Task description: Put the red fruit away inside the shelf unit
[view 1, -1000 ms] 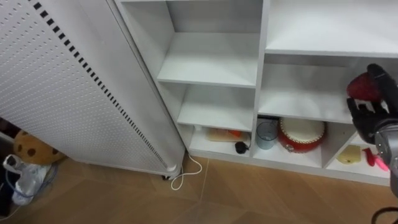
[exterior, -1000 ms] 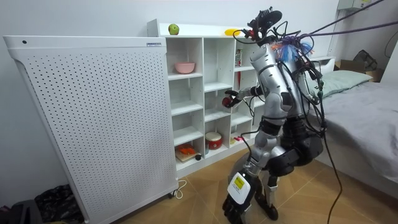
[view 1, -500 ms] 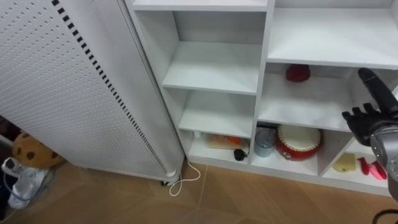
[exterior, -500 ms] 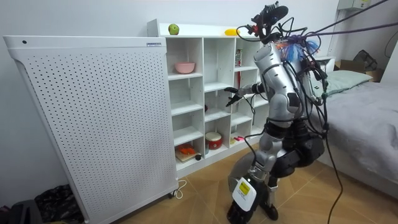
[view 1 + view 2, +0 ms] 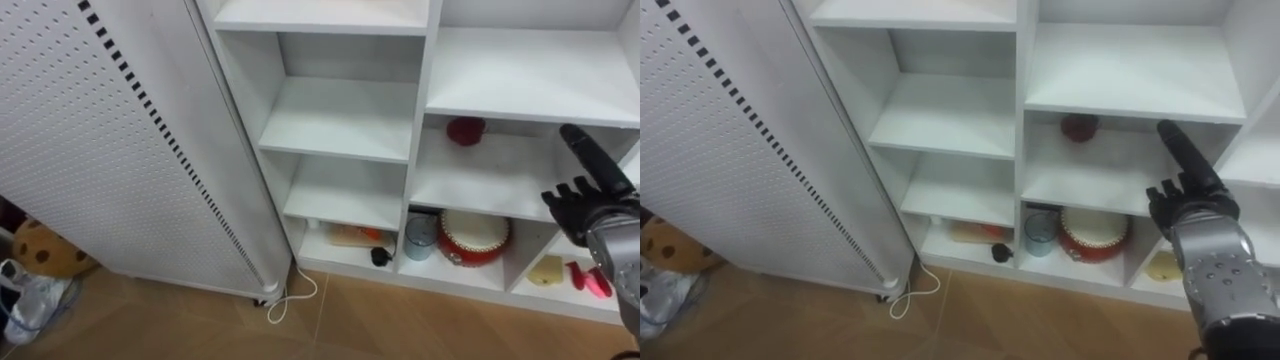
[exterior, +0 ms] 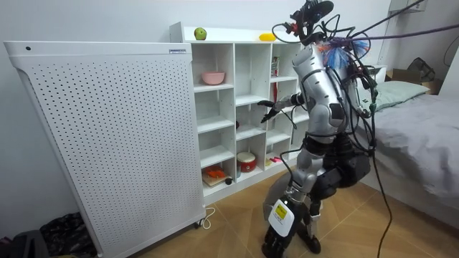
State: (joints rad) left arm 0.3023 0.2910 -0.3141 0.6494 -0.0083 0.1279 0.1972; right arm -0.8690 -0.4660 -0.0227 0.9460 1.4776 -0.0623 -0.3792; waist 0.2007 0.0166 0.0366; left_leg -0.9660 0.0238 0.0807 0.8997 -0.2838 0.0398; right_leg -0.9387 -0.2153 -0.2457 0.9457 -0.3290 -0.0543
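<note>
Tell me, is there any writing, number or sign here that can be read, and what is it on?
No text here can be read.
Small dark label at the top corner of the white perforated panel: too small to read.
Yellow and white sticker low on the robot's leg: marks too small to read.
White shelves and red fruit: no writing seen.

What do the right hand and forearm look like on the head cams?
The right hand is matte black all over, with slim, rounded fingers. Behind it, the wrist and forearm form a light grey, metal-look cylinder, dotted with small dark holes or screw heads. No marking on it can be made out.
</note>
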